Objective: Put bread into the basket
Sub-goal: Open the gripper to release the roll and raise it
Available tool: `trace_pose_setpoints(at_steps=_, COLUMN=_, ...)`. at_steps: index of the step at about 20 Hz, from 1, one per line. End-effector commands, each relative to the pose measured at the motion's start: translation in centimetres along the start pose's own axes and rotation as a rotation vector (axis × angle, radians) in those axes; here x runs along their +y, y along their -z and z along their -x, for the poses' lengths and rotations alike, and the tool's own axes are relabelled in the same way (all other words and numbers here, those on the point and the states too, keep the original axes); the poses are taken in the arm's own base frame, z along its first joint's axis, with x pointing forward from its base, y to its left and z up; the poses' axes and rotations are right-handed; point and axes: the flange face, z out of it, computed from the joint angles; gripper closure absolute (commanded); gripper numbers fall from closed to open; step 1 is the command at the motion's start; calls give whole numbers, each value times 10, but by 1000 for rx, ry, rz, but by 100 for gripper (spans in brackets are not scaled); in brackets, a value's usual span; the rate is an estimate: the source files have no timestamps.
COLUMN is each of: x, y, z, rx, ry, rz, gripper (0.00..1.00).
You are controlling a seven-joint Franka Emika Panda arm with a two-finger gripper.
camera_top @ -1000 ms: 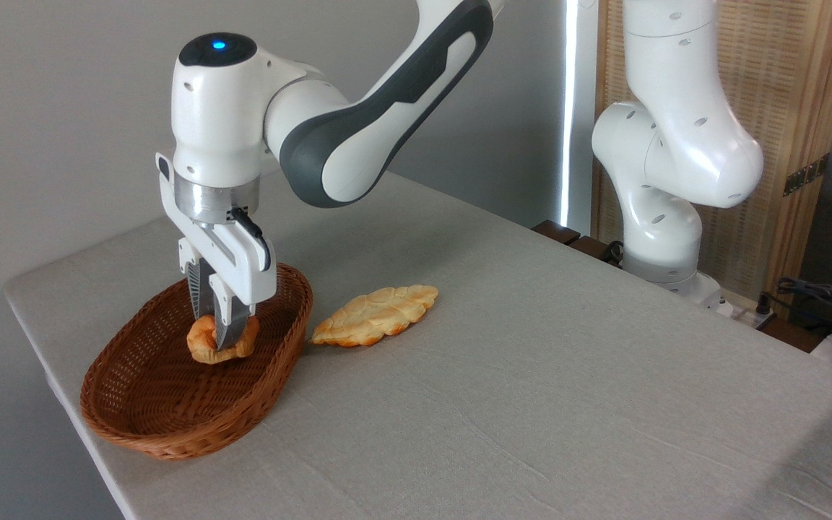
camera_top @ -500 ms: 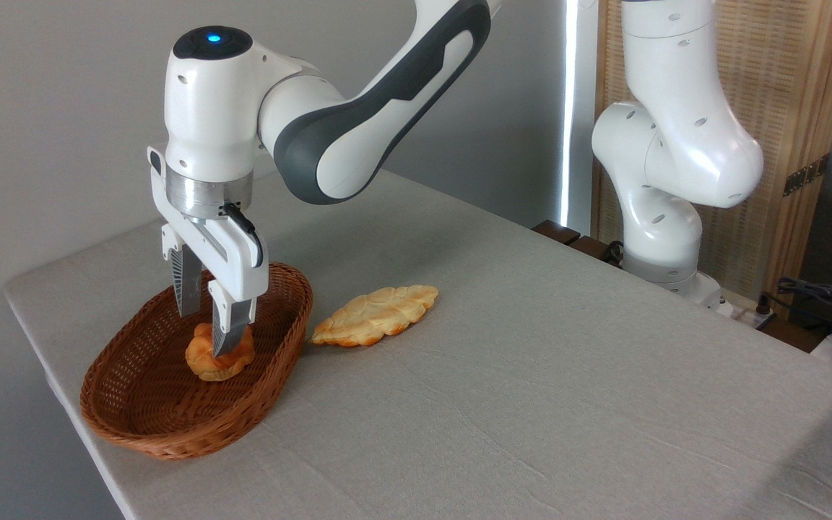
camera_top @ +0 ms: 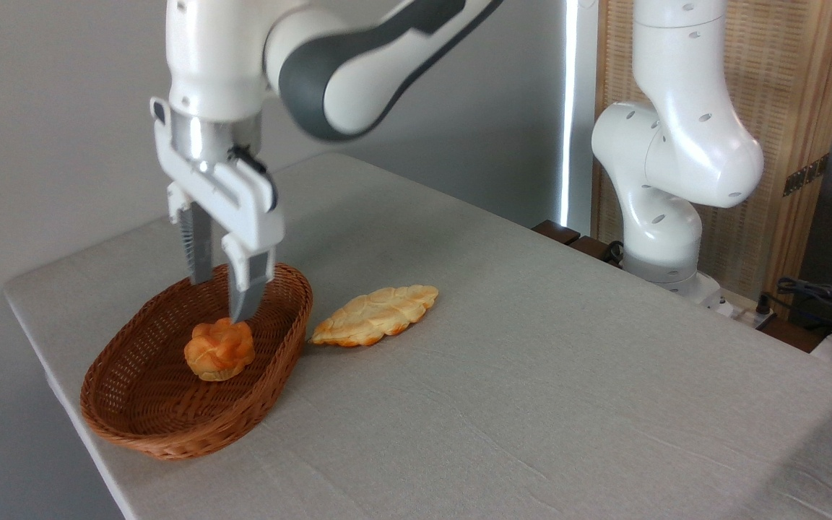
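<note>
The bread (camera_top: 219,349), a small round golden-orange bun with a knotted top, lies inside the oval brown wicker basket (camera_top: 149,426) near its middle. My gripper (camera_top: 221,297) hangs just above the bun, open, with nothing between its fingers. One ribbed finger (camera_top: 198,249) stands to the left and the other finger (camera_top: 246,285) to the right, both clear of the bun.
A flat, pale leaf-shaped bread (camera_top: 376,315) lies on the grey tablecloth right of the basket, its tip close to the rim. The arm's white base (camera_top: 665,217) stands at the back right. The table's left edge runs just beyond the basket.
The gripper opened and let go of the bun, which now rests in the basket. The gripper then rose straight up, clear of the bun.
</note>
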Motion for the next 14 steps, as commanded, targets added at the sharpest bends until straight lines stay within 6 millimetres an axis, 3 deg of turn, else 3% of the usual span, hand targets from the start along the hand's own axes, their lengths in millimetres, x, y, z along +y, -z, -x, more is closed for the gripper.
trace_pose_setpoints(at_steps=1, x=-18, y=52, z=39, rx=-81, ry=37, rz=-31, gripper=0)
trace_pose_setpoints(at_steps=6, x=-37, y=77, z=77, rx=-193, ry=-40, rz=-13, gripper=0)
trace_pose_setpoints(at_steps=14, x=-45, y=79, z=90, rx=-246, ry=-37, rz=-21, gripper=0)
